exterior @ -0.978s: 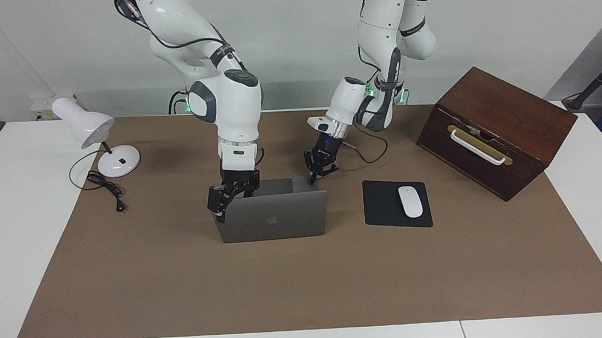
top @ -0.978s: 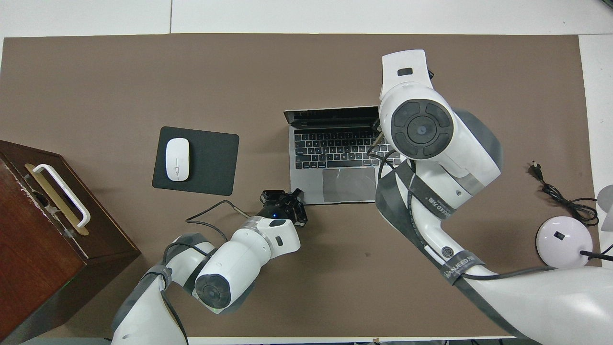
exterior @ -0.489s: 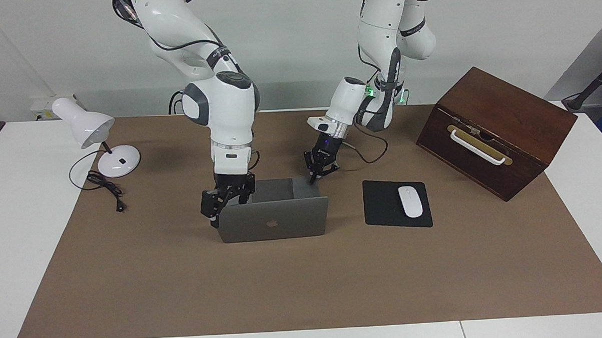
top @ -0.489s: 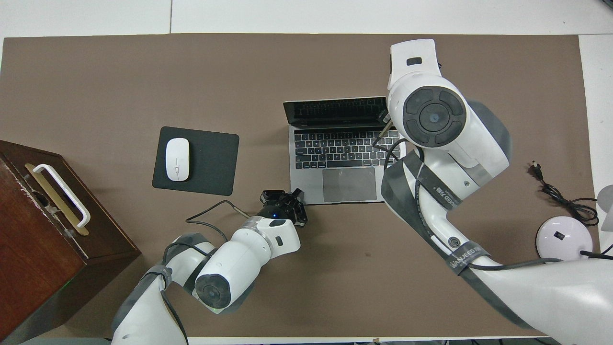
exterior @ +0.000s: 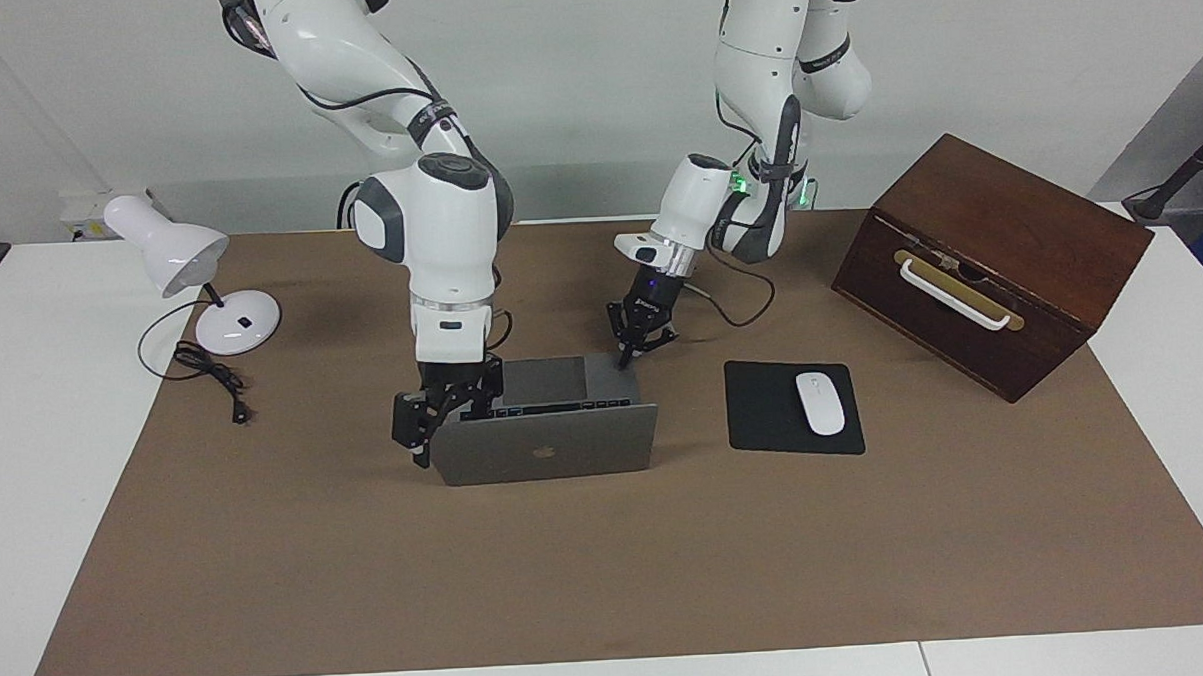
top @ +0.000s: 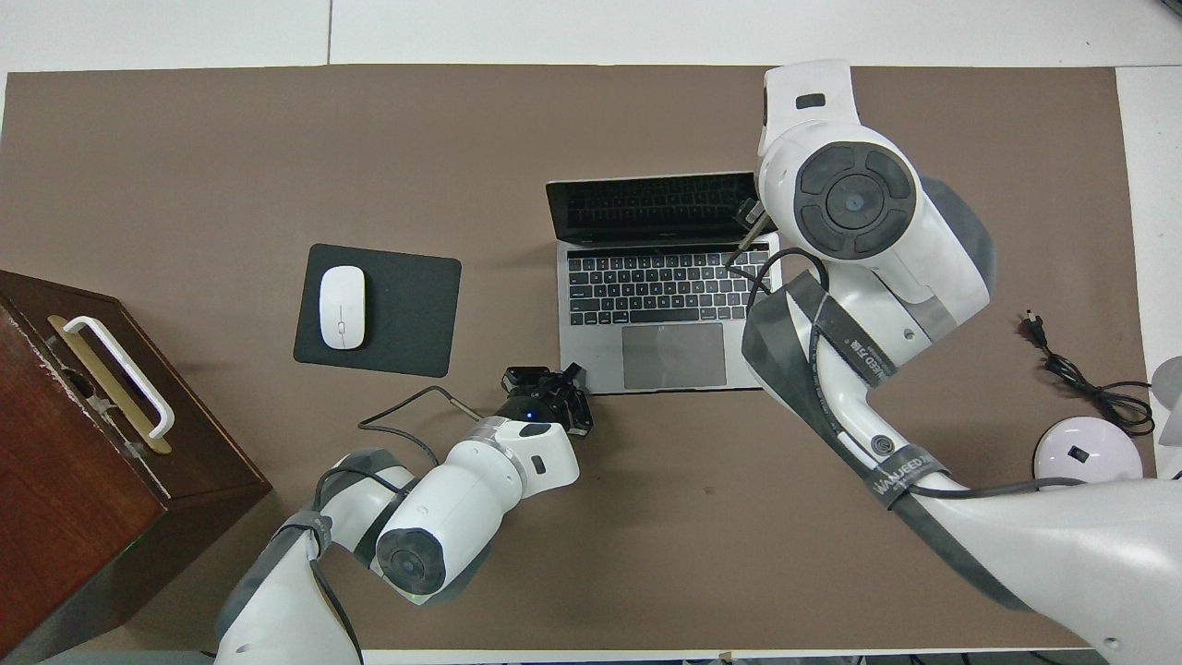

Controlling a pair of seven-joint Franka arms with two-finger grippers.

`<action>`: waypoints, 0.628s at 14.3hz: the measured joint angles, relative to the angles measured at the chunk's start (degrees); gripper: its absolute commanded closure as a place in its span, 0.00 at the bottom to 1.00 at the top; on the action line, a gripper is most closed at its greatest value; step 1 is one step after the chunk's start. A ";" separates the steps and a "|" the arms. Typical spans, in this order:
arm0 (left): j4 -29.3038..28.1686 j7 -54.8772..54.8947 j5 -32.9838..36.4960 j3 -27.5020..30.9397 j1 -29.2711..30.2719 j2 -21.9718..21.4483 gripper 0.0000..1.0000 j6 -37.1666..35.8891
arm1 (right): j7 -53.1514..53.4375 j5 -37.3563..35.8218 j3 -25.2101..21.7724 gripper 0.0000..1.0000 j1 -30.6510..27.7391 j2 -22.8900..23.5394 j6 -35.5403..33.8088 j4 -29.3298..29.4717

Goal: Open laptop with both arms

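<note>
the laptop (exterior: 545, 430) sits on the brown mat near the middle of the table (exterior: 25, 448), its lid tipped past upright away from the robots and the keyboard deck bare in the overhead view. the right hand (exterior: 426, 424) is at the lid's corner toward the right arm's end of the table; it looks to be gripping or pushing that edge, but i cannot tell whether its fingers are together or apart. the left hand (exterior: 634, 339) is down at the deck's near corner toward the left arm's end, apparently pinning the base; its fingers i cannot read either.

risks, as i judge them: the lid is driven from one corner only, so more push could twist the panel or strain the hinge once it reaches its stop. if the left hand's press slips off the corner, the base could lift or skate across the mat toward the mouse pad (exterior: 764, 412) and mouse (exterior: 820, 402). the right hand could also slide off the thin edge and scrape the screen.
</note>
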 measured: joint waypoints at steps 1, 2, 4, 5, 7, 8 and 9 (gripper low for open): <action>0.00 0.00 0.00 0.00 0.00 0.00 1.00 0.00 | 0.00 0.00 0.00 0.00 0.00 0.10 0.00 0.12; 0.00 0.00 0.00 0.00 0.00 0.00 1.00 0.00 | 0.00 0.00 0.00 0.00 0.00 0.16 0.00 0.20; 0.01 0.00 0.00 0.00 0.00 0.00 1.00 0.00 | 0.00 1.20 -0.01 0.00 -0.01 0.24 -0.06 0.32; 0.01 0.00 0.00 0.00 0.00 0.00 1.00 0.00 | -0.02 2.70 -0.01 0.00 -0.01 0.24 -0.41 0.48; 0.26 0.00 0.00 -0.05 0.00 0.17 1.00 0.00 | -0.05 4.27 0.09 0.00 0.07 0.23 -3.15 1.86; 0.60 -0.01 0.00 -0.09 0.00 0.42 1.00 0.00 | -0.05 4.47 0.24 0.00 0.12 0.21 -5.21 2.93; 1.11 -0.03 0.00 -0.12 0.00 0.80 1.00 -0.01 | -0.06 4.79 0.45 0.00 0.18 0.15 -6.94 3.91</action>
